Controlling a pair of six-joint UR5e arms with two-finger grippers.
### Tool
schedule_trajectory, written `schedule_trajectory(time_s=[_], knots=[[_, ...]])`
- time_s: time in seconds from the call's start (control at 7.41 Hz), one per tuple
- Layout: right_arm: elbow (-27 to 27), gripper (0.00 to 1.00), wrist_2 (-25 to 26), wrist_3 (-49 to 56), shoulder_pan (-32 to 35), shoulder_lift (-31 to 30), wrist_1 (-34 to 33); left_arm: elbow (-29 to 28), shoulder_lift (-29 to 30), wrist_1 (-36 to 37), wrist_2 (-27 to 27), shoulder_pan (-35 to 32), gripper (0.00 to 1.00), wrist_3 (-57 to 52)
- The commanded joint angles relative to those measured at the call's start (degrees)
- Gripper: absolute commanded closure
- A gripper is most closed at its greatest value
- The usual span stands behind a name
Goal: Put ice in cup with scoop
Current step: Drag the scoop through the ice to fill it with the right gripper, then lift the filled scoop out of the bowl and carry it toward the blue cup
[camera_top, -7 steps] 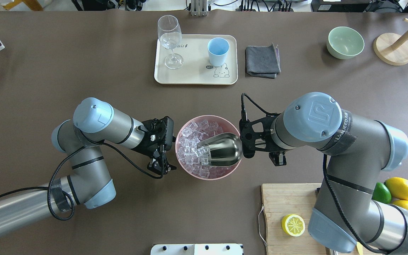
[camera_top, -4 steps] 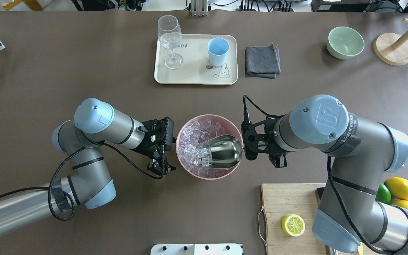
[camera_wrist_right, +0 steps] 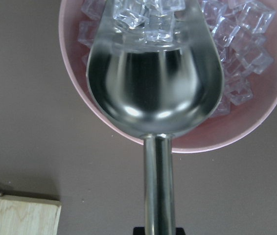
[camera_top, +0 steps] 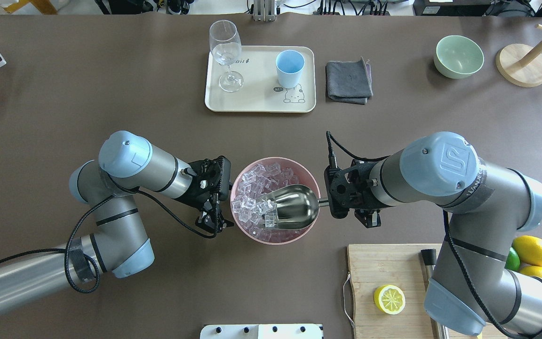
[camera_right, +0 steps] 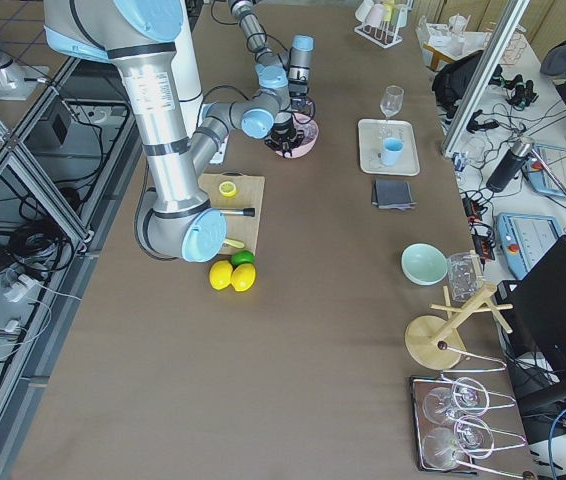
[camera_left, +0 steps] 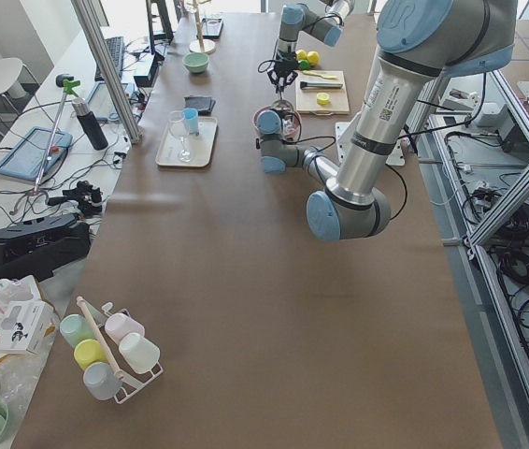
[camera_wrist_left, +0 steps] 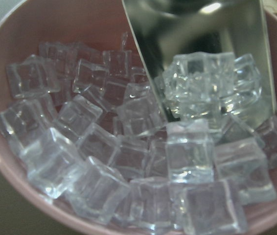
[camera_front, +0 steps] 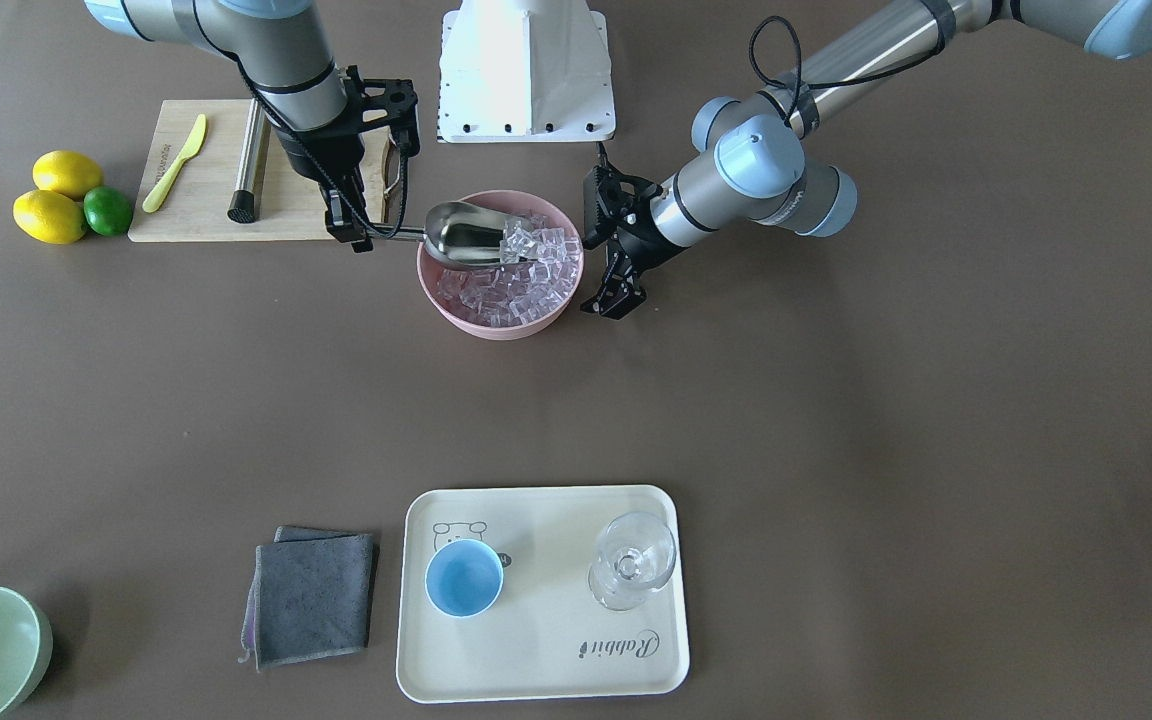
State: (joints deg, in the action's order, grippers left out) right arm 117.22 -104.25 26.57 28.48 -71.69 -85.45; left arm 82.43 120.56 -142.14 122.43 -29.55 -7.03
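The ice (camera_top: 252,186) is lying heaped in the pink bowl (camera_front: 496,325) between the two arms. We are seeing a small cluster of cubes resting at the mouth of the steel scoop (camera_top: 294,207), whose trough is lying over the heap on the side nearer the right arm. The right gripper (camera_front: 356,234) is pinching the scoop's thin rod handle just outside the rim, fingers closed tight on it. The left gripper (camera_top: 214,225) is hovering just beside the bowl's opposite side, fingers spread and holding nothing; we cannot tell whether it is touching the bowl. The light-blue cup (camera_top: 290,66) is standing upright and empty on the cream tray (camera_top: 214,106), well beyond the bowl, next to a stemmed glass (camera_top: 226,52).

We are judging that the loading step is under way: cubes are gathered, none delivered. The next move is calling for a level lift clear of the rim, so the cubes at the open mouth are not sliding out. After that comes a carry across to the cup and a slow tip over its narrow opening.
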Motion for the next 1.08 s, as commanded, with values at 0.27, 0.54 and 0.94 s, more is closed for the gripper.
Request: schedule_trajectory(time_s=[0.27, 0.54, 0.94], knots=[[-5.32, 1.0, -8.86, 0.41, 5.79, -2.74, 12.65, -0.16, 0.38, 0.02, 0.0, -0.06, 0.02, 0.09], [-6.21, 1.0, -10.78, -2.29, 7.11, -2.57, 12.68, -0.16, 0.47, 0.2, 0.0, -0.06, 0.02, 0.0], [-5.69, 1.0, -14.48, -6.35, 8.87, -2.22, 13.03, -0.07, 0.47, 0.28, 0.0, -0.06, 0.02, 0.0]])
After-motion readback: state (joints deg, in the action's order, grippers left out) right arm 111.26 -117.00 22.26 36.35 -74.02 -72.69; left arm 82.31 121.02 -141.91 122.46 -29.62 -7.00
